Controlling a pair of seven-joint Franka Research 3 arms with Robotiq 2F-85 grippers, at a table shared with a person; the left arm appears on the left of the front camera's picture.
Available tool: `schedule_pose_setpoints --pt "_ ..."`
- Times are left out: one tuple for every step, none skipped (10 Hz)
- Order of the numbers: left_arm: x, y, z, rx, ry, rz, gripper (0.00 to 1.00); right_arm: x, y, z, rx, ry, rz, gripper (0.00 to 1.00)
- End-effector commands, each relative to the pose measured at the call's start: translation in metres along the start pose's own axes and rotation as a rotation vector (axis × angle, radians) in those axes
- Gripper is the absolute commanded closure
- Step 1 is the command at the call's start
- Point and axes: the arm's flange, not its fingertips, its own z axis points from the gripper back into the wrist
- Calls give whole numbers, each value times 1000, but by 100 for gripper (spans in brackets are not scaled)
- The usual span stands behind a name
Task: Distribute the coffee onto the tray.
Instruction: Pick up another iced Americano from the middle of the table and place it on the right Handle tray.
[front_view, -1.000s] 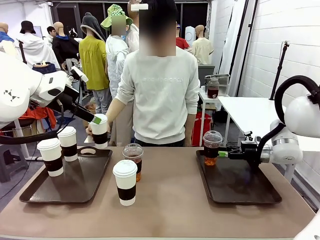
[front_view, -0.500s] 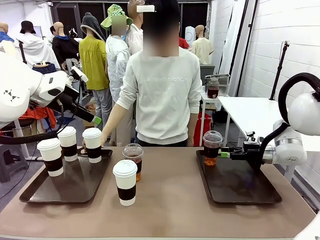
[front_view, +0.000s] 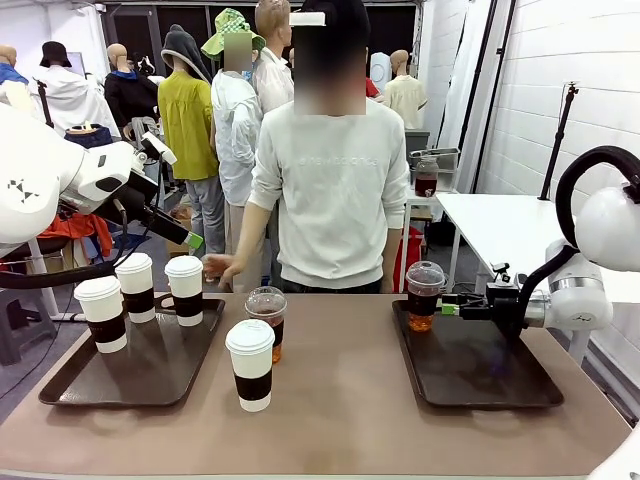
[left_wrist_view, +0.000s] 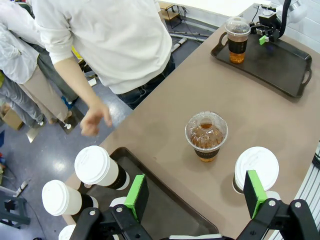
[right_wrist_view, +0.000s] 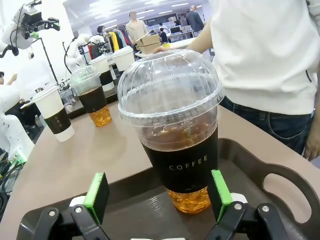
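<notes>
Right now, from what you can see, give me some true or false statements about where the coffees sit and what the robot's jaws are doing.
1. Three white paper cups stand on the left tray. True.
2. The right tray holds two iced coffees. False: it holds one iced coffee.
3. The right arm's jaws are shut on that cup. False: they stand open, close to it.
4. A lidded paper cup and a second iced coffee stand on the table between the trays. True.
5. The person's hand holds a cup. False: the hand is empty.
</notes>
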Motion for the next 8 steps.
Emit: schedule_pose_setpoints --pt "0 1 0 -14 -8 2 0 0 0 0 0 0 -1 0" --pt "0 1 0 -14 -8 2 0 2 6 3 -4 2 9 0" --pt "0 1 0 -14 -8 2 0 4 17 8 -15 8 13 0" --pt "0 1 0 -14 -8 2 0 4 25 12 -17 20 17 0" --pt "0 1 0 -14 -8 2 0 5 36 17 -22 31 18 0" --pt "0 1 0 -14 -8 2 0 6 51 19 -15 37 17 0" --pt "0 1 0 -14 -8 2 0 7 62 18 2 50 15 0" --pt "0 1 0 -14 -8 2 0 8 73 14 32 74 19 0"
